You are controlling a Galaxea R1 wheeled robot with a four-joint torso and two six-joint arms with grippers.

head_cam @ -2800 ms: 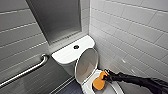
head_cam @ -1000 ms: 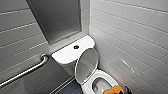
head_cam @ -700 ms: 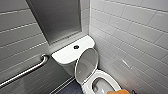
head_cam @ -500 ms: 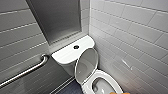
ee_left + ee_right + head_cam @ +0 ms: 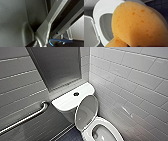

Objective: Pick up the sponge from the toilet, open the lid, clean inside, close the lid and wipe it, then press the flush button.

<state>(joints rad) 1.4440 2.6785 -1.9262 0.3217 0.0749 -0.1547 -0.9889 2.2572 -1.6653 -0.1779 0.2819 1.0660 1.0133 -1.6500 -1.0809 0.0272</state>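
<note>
**Lid up, sponge in hand: closing, wiping and flushing outstanding**

Head view. The toilet (image 5: 111, 124) stands in a tiled corner. The lid (image 5: 86, 110) is raised and leans back against the tank (image 5: 66, 101). The bowl is open to view. The flush button (image 5: 76, 93) sits in the middle of the tank top, with nothing near it. A grab bar (image 5: 27, 118) runs along the wall beside the tank.

Left wrist view. Grey robot structure and a blue cable (image 5: 58, 40) are seen. The left pincer's state cannot be told.

Right wrist view. The sponge (image 5: 139, 25) hangs close before the camera, above the seat rim (image 5: 97, 11) and clear of the porcelain. Its grip point is hidden; as it hangs free over the bowl, the right pincer is judged closed on it.

Progress, as judged. Pick-up is done and the lid is open. Whether the inside has been cleaned cannot be settled from these pictures. The lid is not yet closed or wiped, and the button has not been pressed.
</note>
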